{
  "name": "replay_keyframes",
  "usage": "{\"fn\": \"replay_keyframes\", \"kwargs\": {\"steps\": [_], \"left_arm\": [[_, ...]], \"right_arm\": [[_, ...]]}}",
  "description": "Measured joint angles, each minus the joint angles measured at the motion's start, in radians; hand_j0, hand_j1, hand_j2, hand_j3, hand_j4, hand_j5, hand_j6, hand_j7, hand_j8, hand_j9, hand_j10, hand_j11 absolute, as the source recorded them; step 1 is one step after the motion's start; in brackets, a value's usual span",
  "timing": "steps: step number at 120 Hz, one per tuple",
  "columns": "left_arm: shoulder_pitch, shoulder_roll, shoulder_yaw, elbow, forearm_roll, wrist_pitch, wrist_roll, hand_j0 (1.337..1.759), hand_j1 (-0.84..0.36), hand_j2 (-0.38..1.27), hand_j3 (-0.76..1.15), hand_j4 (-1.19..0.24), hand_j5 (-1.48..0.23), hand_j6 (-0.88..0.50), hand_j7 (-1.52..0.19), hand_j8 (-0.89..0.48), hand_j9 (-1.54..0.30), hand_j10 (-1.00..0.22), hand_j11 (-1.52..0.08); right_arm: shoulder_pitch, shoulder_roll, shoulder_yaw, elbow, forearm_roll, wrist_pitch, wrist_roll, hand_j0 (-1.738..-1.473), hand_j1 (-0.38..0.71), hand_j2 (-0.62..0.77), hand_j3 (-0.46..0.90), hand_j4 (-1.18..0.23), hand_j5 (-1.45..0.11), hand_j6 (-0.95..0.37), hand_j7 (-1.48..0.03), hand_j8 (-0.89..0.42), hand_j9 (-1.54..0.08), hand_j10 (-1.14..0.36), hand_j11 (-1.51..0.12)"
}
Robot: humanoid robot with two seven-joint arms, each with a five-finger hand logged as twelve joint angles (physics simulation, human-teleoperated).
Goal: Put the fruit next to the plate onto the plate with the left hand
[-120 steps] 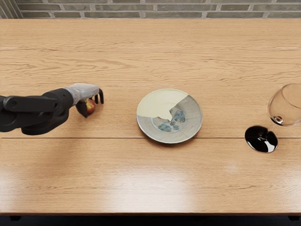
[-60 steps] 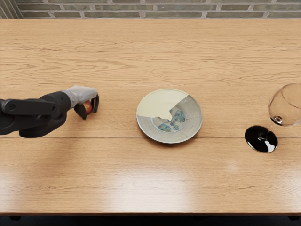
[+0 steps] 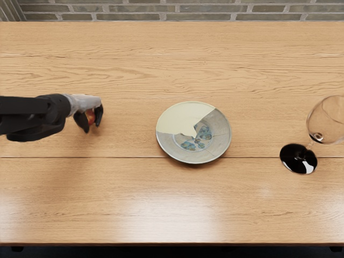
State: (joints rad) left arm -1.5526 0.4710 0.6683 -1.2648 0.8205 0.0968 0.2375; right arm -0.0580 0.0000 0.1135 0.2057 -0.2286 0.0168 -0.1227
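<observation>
A small red fruit (image 3: pixel 91 115) shows between the curled dark fingers of my left hand (image 3: pixel 89 115), which reaches in from the picture's left edge and is shut on it. Only a sliver of the fruit is visible; the fingers hide the rest. The round plate (image 3: pixel 219 124), cream on one part and grey with a blue pattern on the other, lies on the table well to the right of the hand. Nothing lies on the plate. My right hand is out of view.
A wine glass (image 3: pixel 324 123) with a dark round base (image 3: pixel 298 159) stands tilted near the table's right edge. A brick wall runs behind the far edge of the wooden table (image 3: pixel 172 204).
My left hand closed its fingers around the fruit and drew back to the left, away from the plate, taking the fruit with it.
</observation>
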Motion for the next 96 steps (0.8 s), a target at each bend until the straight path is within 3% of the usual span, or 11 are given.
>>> {"fn": "replay_keyframes", "kwargs": {"steps": [32,42,84,96], "left_arm": [[-0.15,-0.004,0.003,-0.069,-0.053,-0.14,0.009,1.634,-0.35,0.15,0.06,-0.88,-1.1,-0.51,-1.16,-0.32,-1.2,-0.5,-1.22],[-0.199,-0.023,0.002,-0.098,-0.081,-0.177,0.009,1.634,-0.38,0.26,0.04,-0.89,-1.09,-0.51,-1.15,-0.35,-1.2,-0.53,-1.23],[-0.369,-0.259,0.006,-0.141,-0.191,-0.225,0.046,1.63,-0.37,0.23,0.01,-0.91,-1.04,-0.53,-1.11,-0.36,-1.19,-0.51,-1.27],[-0.383,-0.319,0.005,-0.132,-0.234,-0.218,0.058,1.63,-0.37,0.23,0.0,-0.92,-1.03,-0.54,-1.11,-0.36,-1.19,-0.51,-1.28]], "right_arm": [[0.0,0.0,0.0,0.0,0.0,0.0,0.0,-1.658,-0.31,-0.01,0.0,-0.03,-0.04,-0.03,-0.04,-0.03,-0.04,-0.03,-0.04],[0.0,0.0,0.0,0.0,0.0,0.0,0.0,-1.658,-0.31,-0.01,0.0,-0.03,-0.04,-0.03,-0.04,-0.03,-0.04,-0.03,-0.04],[0.0,0.0,0.0,0.0,0.0,0.0,0.0,-1.658,-0.31,-0.01,0.0,-0.03,-0.04,-0.03,-0.04,-0.03,-0.04,-0.03,-0.04],[0.0,0.0,0.0,0.0,0.0,0.0,0.0,-1.658,-0.31,-0.01,0.0,-0.03,-0.04,-0.03,-0.04,-0.03,-0.04,-0.03,-0.04]]}}
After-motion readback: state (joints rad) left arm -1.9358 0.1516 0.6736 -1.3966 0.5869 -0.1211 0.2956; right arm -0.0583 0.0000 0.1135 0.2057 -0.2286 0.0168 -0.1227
